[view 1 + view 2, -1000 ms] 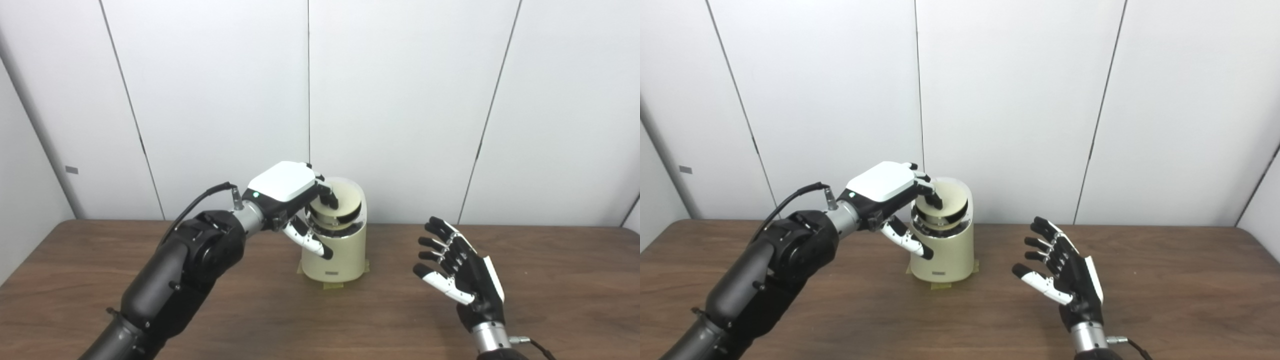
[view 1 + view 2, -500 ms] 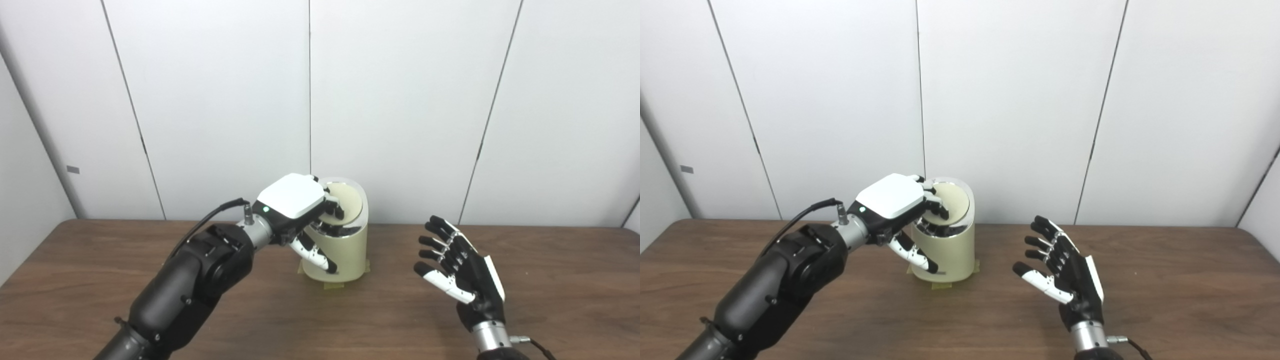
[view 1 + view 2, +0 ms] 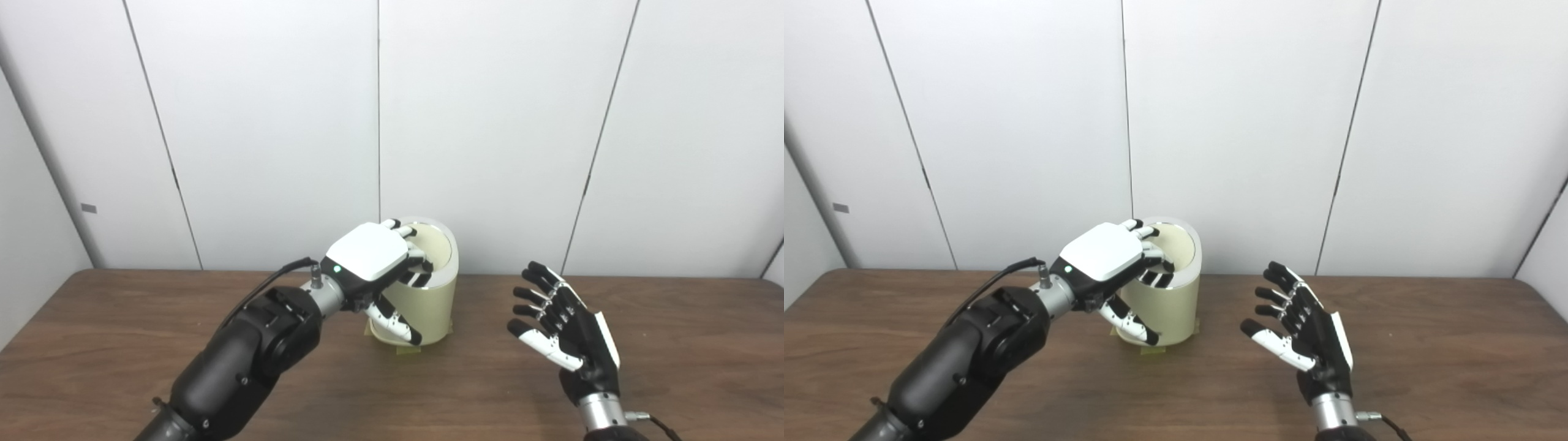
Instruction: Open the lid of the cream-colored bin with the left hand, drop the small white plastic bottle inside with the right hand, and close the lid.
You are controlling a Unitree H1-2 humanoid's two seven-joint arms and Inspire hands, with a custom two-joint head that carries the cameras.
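Note:
The cream-colored bin (image 3: 432, 306) stands at the middle of the table. Its round lid (image 3: 440, 244) is down inside the bin's opening, with a chrome rim showing around it. My left hand (image 3: 370, 254) lies over the lid's left front, fingers curled on the lid and thumb down against the bin's wall. To the right of the bin, my right hand (image 3: 569, 334) hovers above the table, open, palm toward the bin, holding nothing. No small white bottle is in view. The right eye view shows the same bin (image 3: 1176, 306), left hand (image 3: 1102, 251) and right hand (image 3: 1304, 331).
The brown wooden table (image 3: 122, 318) runs the full width, backed by white wall panels. Strips of yellowish tape (image 3: 409, 350) stick out under the bin's base. A black cable loops off my left wrist.
My left hand has come down and slightly right with the lid, which has gone from raised to down inside the bin's opening. The right hand has stayed where it was.

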